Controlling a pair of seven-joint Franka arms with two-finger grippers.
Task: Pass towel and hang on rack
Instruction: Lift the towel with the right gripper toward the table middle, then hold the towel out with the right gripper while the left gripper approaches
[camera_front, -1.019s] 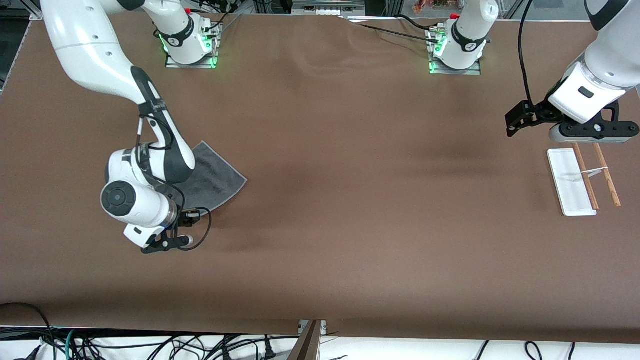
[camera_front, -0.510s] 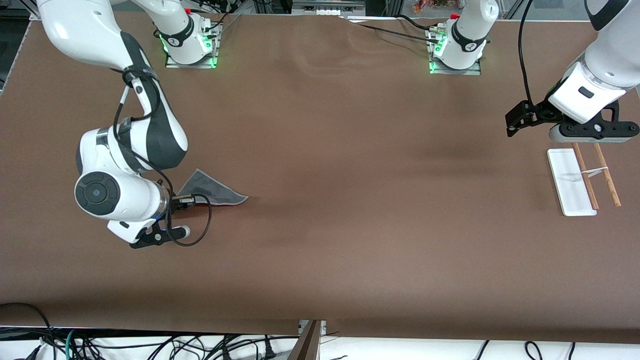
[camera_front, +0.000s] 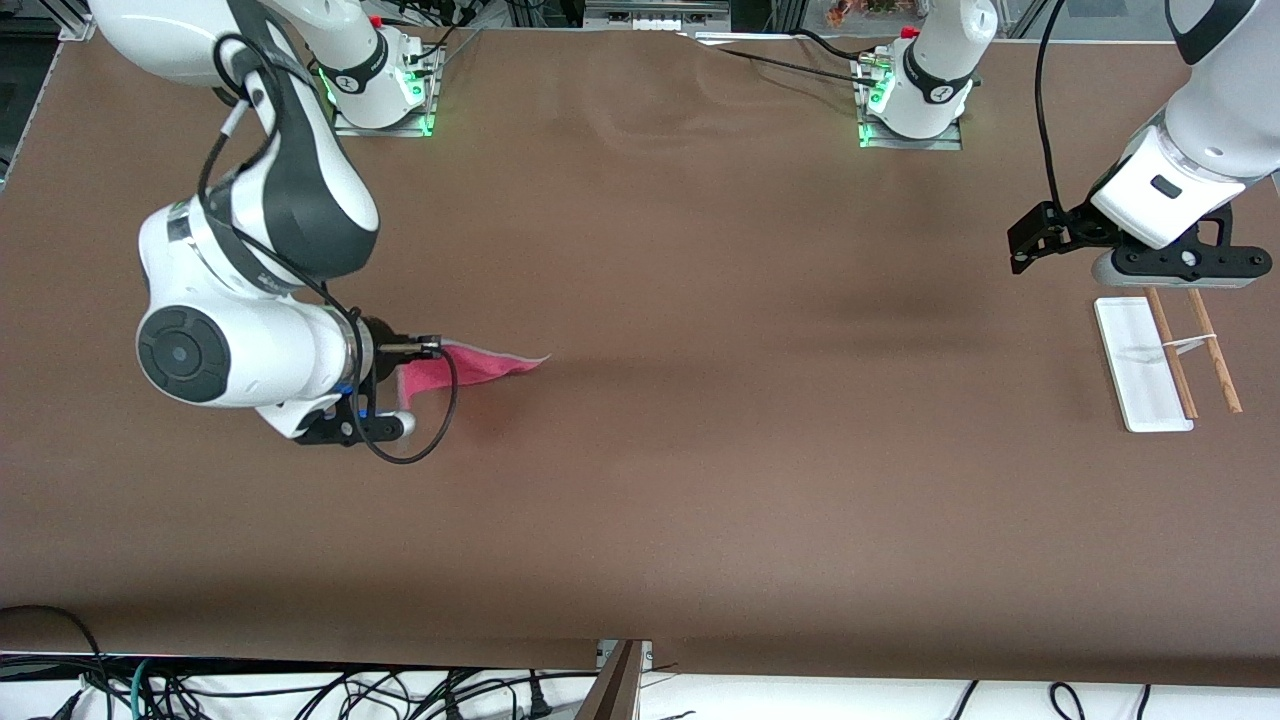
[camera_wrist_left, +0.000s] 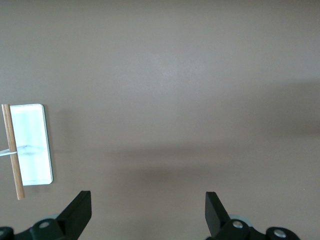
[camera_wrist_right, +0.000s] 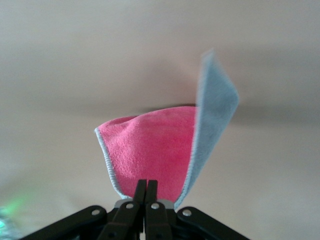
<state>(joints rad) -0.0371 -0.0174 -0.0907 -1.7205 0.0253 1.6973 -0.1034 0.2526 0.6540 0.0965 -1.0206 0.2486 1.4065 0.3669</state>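
Towel (camera_wrist_right: 155, 150) hangs pinched in right hand (camera_wrist_right: 145, 192); rack (camera_front: 1165, 350) stands well apart.

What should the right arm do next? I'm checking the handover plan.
Probably carry the towel toward mid-table: the right gripper is shut on its edge, lifted, while the left gripper waits open near the rack at its own end.

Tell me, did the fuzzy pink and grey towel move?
Yes. The fuzzy pink and grey towel has left the brown table, lifted by the right gripper, drifting toward the wooden rack.
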